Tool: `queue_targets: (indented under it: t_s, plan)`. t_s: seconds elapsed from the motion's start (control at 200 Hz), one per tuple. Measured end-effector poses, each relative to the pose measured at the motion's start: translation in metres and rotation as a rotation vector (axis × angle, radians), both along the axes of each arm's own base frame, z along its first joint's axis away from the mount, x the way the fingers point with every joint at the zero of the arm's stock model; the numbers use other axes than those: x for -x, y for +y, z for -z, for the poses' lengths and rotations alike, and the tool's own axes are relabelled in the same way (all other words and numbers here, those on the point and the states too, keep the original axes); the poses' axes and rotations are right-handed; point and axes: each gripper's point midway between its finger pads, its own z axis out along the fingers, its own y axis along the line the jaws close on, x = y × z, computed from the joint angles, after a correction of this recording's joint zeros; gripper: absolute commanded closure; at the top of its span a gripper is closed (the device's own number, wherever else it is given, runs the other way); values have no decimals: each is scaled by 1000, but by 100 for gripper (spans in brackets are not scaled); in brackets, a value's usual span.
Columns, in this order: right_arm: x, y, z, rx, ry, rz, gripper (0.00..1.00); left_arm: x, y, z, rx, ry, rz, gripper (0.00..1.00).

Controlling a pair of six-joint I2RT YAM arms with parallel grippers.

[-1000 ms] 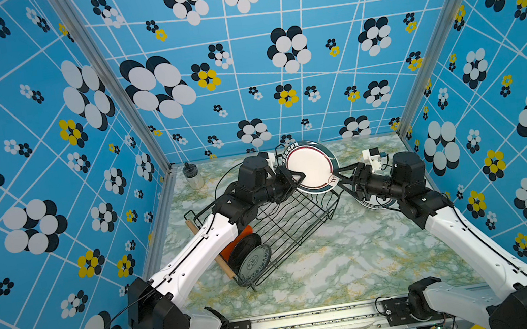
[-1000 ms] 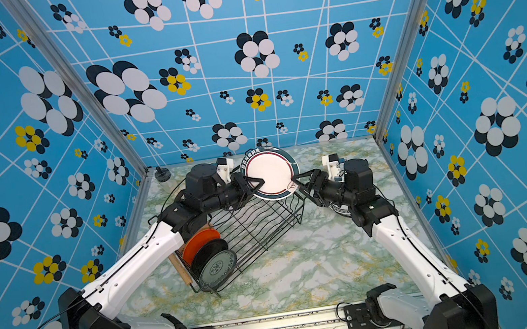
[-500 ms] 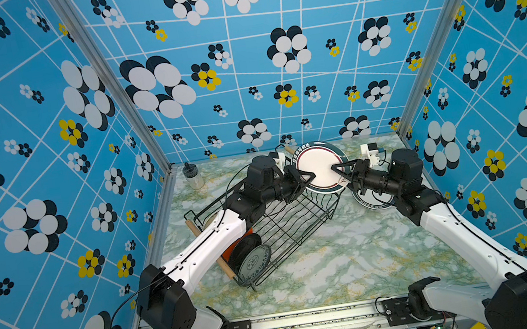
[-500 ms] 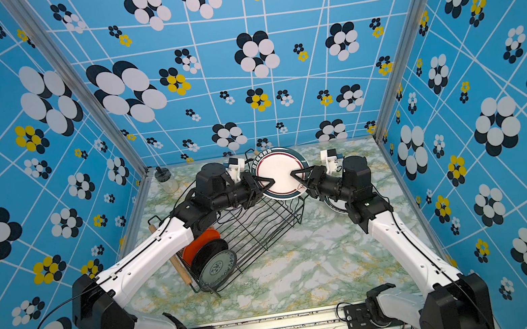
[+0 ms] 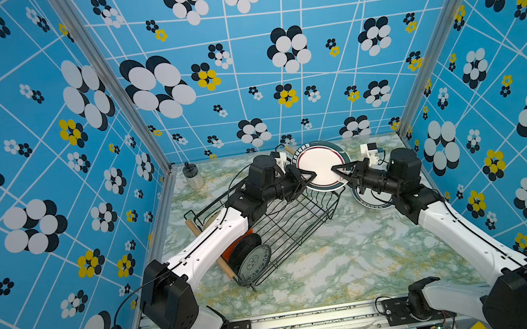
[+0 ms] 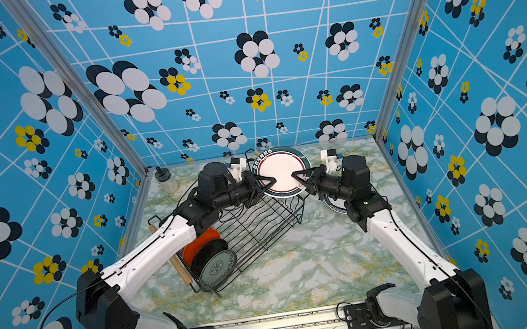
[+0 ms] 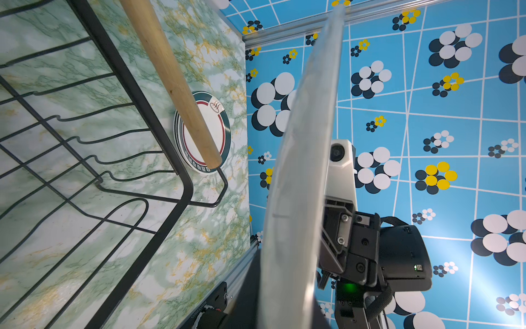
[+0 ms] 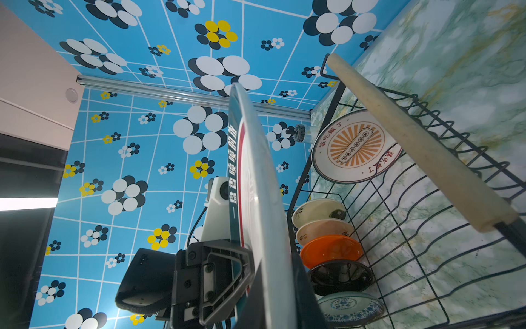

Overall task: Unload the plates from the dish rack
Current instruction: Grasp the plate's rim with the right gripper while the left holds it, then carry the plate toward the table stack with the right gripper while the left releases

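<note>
The big plate (image 5: 320, 164) stands on its edge between the two grippers. It is white inside, with a thin red ring and a wide dark blue-green rim. White Chinese writing runs along the rim, but I cannot read it for sure.

The right gripper (image 5: 335, 169) is pinched tight on the rim. The left gripper (image 5: 311, 176) has its tips at the rim across from it. I cannot tell if it squeezes or only touches.

Just under the right gripper, a second plate (image 5: 372, 200) like it lies flat on the table (image 5: 340, 260). Below the left gripper sits the dish rack (image 5: 285, 225). It holds a cream plate (image 8: 354, 145) with orange sun rays and red Chinese writing. There is also a row of small dishes (image 8: 330, 250): cream, tan, orange, black and blue-grey.
</note>
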Motion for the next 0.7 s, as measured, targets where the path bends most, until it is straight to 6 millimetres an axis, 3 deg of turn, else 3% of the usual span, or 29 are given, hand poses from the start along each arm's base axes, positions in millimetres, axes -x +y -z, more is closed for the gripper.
queue_targets:
  t_s: [0.11,0.215,0.39,0.52,0.7]
  plan:
    - [1,3,1,5,-5,-12,100,2,-3,4,-10,-1,15,53]
    - [1,4,2,14,-11,-16,100,4,-5,3,-14,-17,31,44]
    - [2,4,5,48,0,-25,100,5,-3,8,-51,-43,45,39]
    - [-1,2,-8,102,-28,-32,100,6,7,11,-116,-61,55,37]
    - [-10,-33,-32,193,-72,30,100,2,45,-1,-242,-135,28,36]
